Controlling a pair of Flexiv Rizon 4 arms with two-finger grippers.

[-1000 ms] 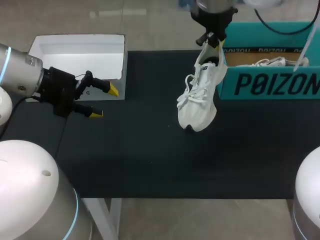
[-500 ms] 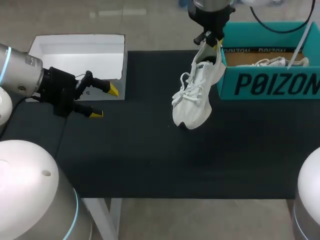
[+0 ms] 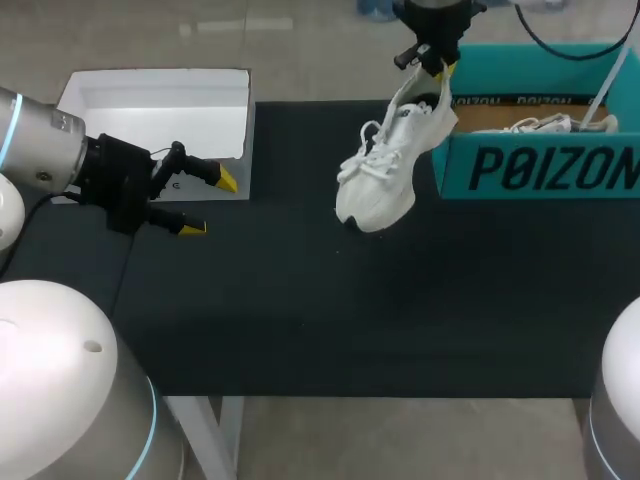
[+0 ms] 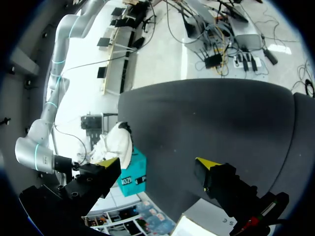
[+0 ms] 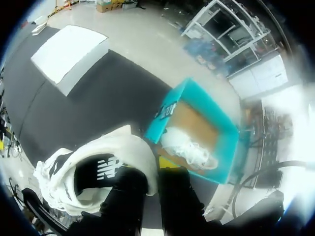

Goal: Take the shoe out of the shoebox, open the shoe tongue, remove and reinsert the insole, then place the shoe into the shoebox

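Note:
A white lace-up shoe [image 3: 385, 170] hangs toe-down over the black table [image 3: 300, 300], just left of the teal shoebox [image 3: 540, 165]. My right gripper [image 3: 432, 62] is shut on the shoe's heel collar from above. In the right wrist view the shoe [image 5: 98, 167] hangs below the right gripper [image 5: 152, 169], its dark opening facing the camera. A second white shoe [image 3: 545, 125] lies inside the shoebox [image 5: 197, 123]. My left gripper [image 3: 200, 203] stands open and empty over the table's left part, far from the shoe. The left wrist view looks past the left gripper [image 4: 157, 162] at the shoe [image 4: 118, 142].
A white open box [image 3: 155, 105] sits at the table's back left, just behind my left gripper; it also shows in the right wrist view [image 5: 69, 51]. The teal shoebox fills the back right corner. Black table surface lies between the two boxes and toward the front edge.
My right gripper has carried the shoe up and toward the table's back, and the toe has swung to the left. The left arm has stayed where it was.

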